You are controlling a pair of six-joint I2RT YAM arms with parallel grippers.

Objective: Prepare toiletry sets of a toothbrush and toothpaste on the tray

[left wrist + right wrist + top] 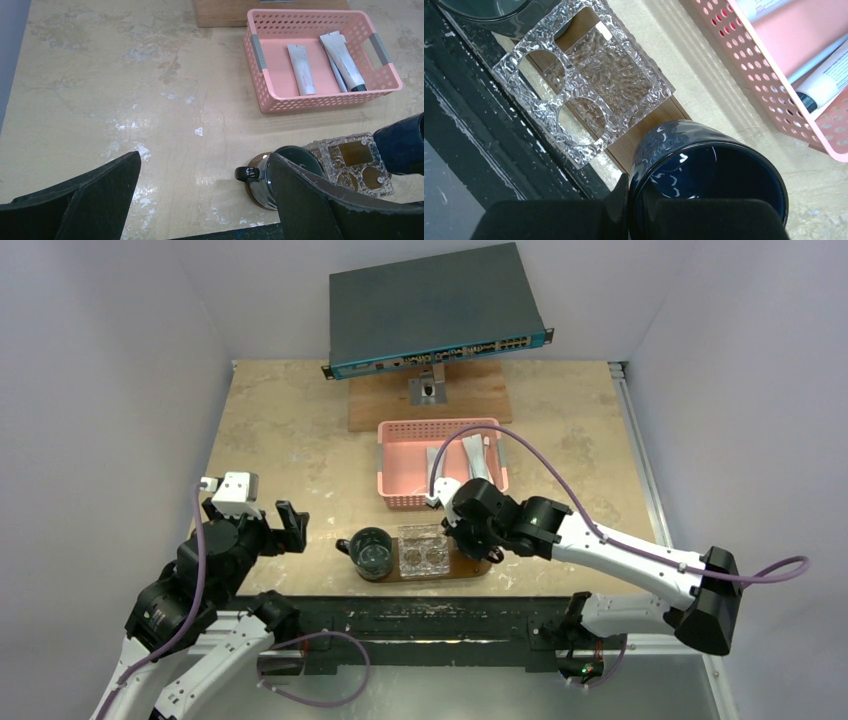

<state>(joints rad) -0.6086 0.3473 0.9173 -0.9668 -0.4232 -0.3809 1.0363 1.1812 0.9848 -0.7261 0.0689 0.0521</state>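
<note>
Inside the pink perforated basket (325,102), well behind the tray and apart from it: toiletry sets (478,458), lying flat on the basket floor. Left tube (301,70), silvery-grey, alone near the middle; right tube (345,60) angled toward the right wall, dark cap toward the front, with a slim white toothbrush (336,72) tucked just beside it.

Nearer the arms, along the front edge of the mottled beige bench (100,100): dark-brown wooden tray (646,122), set lengthwise. On its left end, upright, a dark mug (372,552), handle pointing left. On its middle, a clear, ripple-textured holder (651,85) with two round openings and a larger rectangular one, wood showing through.

Over the tray's right end: right tool (634,200), pressed together on the rim of a dark-blue mug (684,145), one finger inside the wall and one outside, mouth of the mug open to the wrist camera. Whether resting on the wood or lifted off it, impossible to tell.

Off to the left, well clear of tray and basket: left tool (204,157), fingers spread wide, gripping nothing, above bare bench.

At the back of the bench: grey network switch (435,310), propped at a tilt over a brown wooden board (380,405).
</note>
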